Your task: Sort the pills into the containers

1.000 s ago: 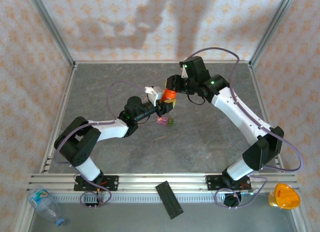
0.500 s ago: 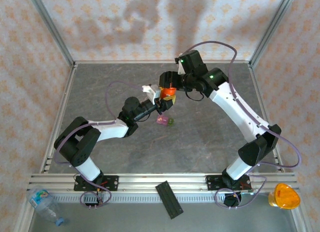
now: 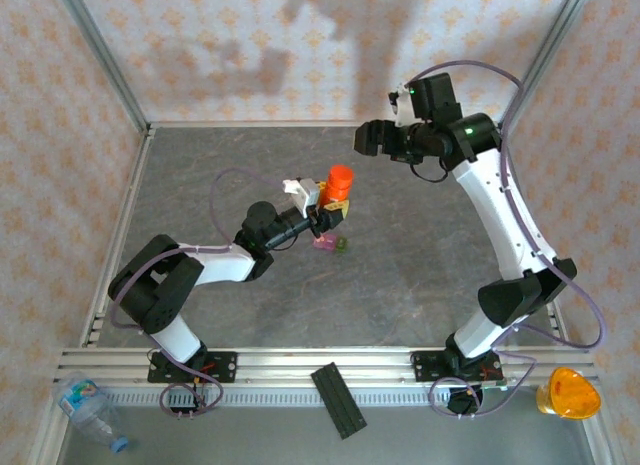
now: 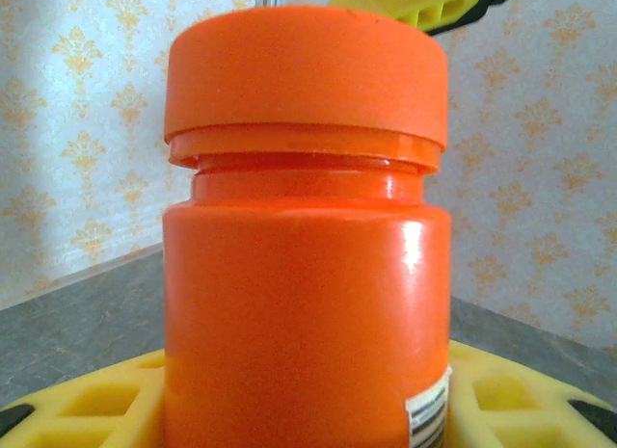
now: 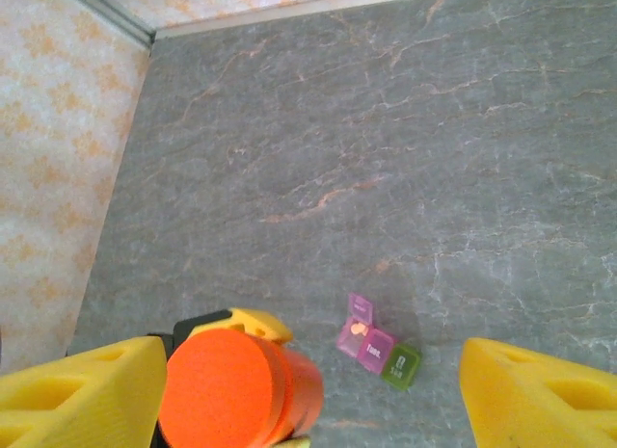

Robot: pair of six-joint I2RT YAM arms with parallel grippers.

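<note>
An orange pill bottle (image 3: 338, 181) with its cap on stands upright above mid-table, and my left gripper (image 3: 329, 209) is shut on its lower body. In the left wrist view the bottle (image 4: 307, 275) rises between yellow fingers (image 4: 58, 409). The containers (image 3: 331, 244), joined pink boxes with one dark green, lie on the table just below it. In the right wrist view the containers (image 5: 378, 344) show one pink lid open with an orange pill (image 5: 358, 328) inside. My right gripper (image 3: 366, 138) hangs open, high and back right, apart from the bottle (image 5: 236, 390); its fingers (image 5: 540, 390) hold nothing.
A black flat strip (image 3: 338, 400) lies on the near rail. A clear plastic bottle (image 3: 90, 410) sits at the near left corner and an orange-yellow object (image 3: 568, 393) at the near right. Metal frame posts and patterned walls bound the grey table (image 3: 420, 275).
My right gripper opened off the bottle's cap and drew up and back to the right. The left gripper still holds the bottle, now slightly more upright.
</note>
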